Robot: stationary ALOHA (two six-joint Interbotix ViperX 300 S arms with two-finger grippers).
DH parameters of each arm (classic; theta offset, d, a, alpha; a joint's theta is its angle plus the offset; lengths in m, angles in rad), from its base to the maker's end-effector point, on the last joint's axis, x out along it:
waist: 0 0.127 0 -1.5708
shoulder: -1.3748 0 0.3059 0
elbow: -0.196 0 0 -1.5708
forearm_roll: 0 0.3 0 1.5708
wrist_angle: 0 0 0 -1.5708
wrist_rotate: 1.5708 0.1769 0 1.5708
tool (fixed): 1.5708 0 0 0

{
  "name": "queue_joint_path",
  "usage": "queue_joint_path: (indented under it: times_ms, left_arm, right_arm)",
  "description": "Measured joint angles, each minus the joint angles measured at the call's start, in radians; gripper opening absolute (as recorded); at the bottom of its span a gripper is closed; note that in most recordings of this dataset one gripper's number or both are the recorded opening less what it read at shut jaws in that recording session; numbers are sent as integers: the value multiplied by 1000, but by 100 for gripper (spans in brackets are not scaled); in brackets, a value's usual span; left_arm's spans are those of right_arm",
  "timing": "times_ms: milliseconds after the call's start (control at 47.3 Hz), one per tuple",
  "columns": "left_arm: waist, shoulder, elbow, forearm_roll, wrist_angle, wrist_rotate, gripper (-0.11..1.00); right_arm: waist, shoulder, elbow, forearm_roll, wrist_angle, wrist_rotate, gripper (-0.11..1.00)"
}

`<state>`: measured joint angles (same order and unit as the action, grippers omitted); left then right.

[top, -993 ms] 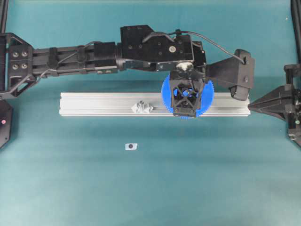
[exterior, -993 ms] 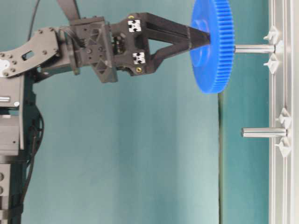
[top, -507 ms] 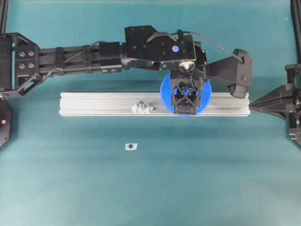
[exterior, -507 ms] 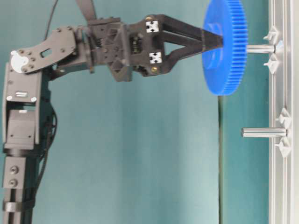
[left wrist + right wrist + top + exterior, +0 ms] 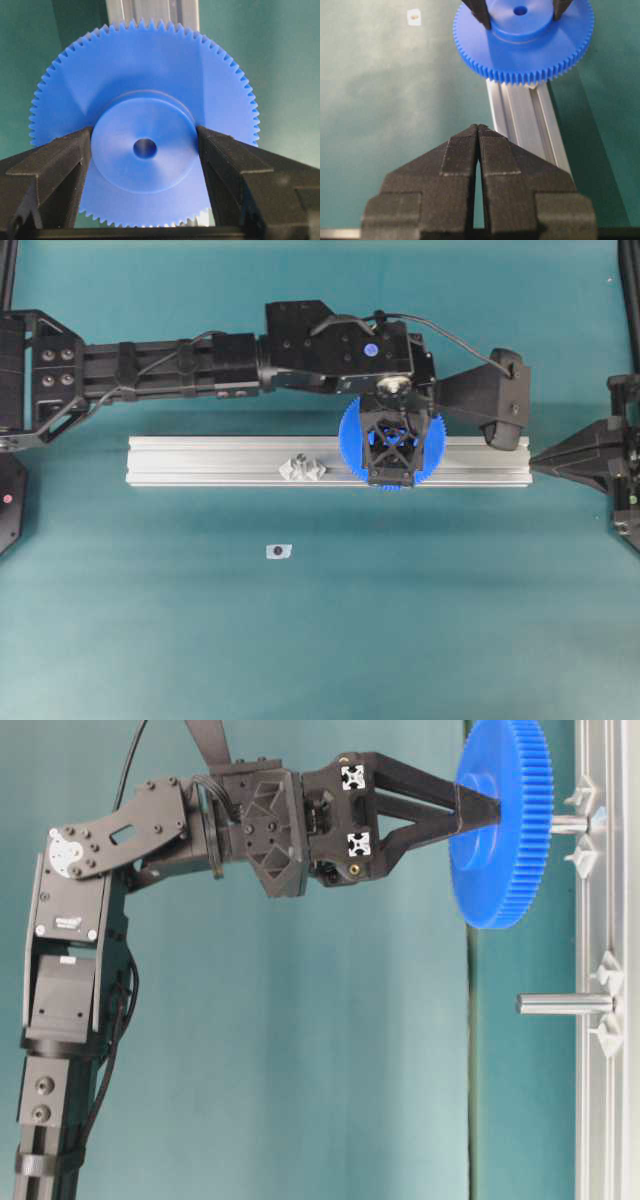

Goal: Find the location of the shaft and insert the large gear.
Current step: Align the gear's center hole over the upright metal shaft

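The large gear (image 5: 145, 75), a bright blue toothed disc, is clamped by its raised hub between the fingers (image 5: 60, 165) of my left gripper (image 5: 478, 805). In the table-level view the gear (image 5: 500, 820) sits partway along the shaft (image 5: 568, 823), and only a short silvery stub shows between it and the rail. From overhead the gear (image 5: 350, 440) and left gripper (image 5: 392, 445) hide that shaft. My right gripper (image 5: 478, 127) is shut and empty, off the rail's right end (image 5: 532, 467).
The aluminium rail (image 5: 200, 460) lies across the table. A second bare pin (image 5: 565, 1004) with clear mounts (image 5: 303, 468) stands left of the gear. A small white piece with a dark centre (image 5: 278, 551) lies on the teal mat in front.
My left gripper has carried the gear toward the rail along the shaft, so less of the pin shows. The right gripper has not moved.
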<state>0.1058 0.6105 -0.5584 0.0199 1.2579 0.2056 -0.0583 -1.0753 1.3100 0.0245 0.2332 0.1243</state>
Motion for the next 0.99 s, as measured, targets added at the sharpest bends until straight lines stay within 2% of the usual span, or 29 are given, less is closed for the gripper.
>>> queue_joint_path:
  times_ms: [317, 993]
  left_arm:
    - [29, -23, 46, -2, -21, 5, 71]
    - [34, -23, 46, -3, -15, 15, 71]
  right_arm:
    - [-2, -2, 0, 0, 0, 0, 1]
    - [-2, -2, 0, 0, 0, 0, 1]
